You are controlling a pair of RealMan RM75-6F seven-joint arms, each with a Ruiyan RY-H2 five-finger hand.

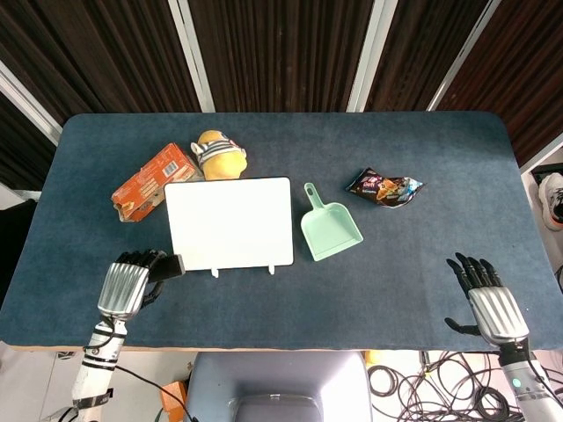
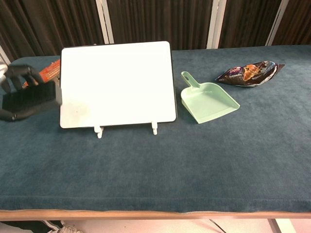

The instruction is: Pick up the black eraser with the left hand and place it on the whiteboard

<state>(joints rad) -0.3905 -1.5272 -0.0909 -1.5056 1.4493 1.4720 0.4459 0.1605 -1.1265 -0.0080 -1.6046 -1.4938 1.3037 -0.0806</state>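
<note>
The eraser is gripped in the left hand and held clear of the table, just beside the left edge of the whiteboard, apparently so that it can be carried over the board and set down. The right hand is rested near the table's front corner, fingers spread and nothing held (well apart from the work). In the head view the eraser is largely covered by the fingers; in the chest view the hand is cut off by the frame edge and blurred.
</note>
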